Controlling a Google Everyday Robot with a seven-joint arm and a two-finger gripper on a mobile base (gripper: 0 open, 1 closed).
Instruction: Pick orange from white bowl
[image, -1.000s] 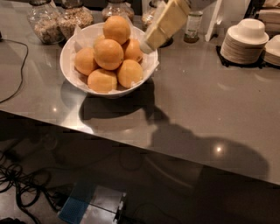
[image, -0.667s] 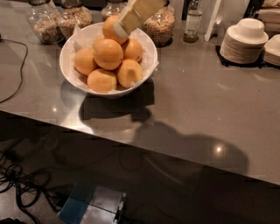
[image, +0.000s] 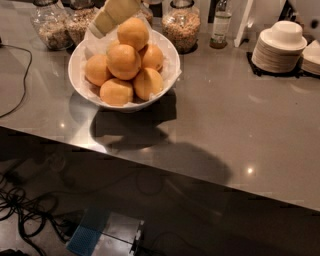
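Note:
The white bowl (image: 170, 52) stands on the grey counter at the back left, lined with crinkled white paper. Several yellow-orange oranges are piled in it. The top orange (image: 133, 33) sits at the back of the pile, and another orange (image: 123, 61) lies in the middle. My cream-coloured gripper (image: 100, 29) comes down from the top edge over the bowl's back left rim. Its tip is just left of the top orange, close to it or touching it. None of the oranges is lifted.
Glass jars of grain (image: 48, 25) (image: 181, 24) stand behind the bowl, with a bottle (image: 220, 26) beside them. A stack of small white dishes (image: 281, 47) is at the back right. A black cable (image: 21, 85) lies at the left. The counter's front edge runs diagonally, with cables on the floor below.
My gripper has swung left, from the bowl's right rim across the pile to its back left. The oranges and bowl have not moved.

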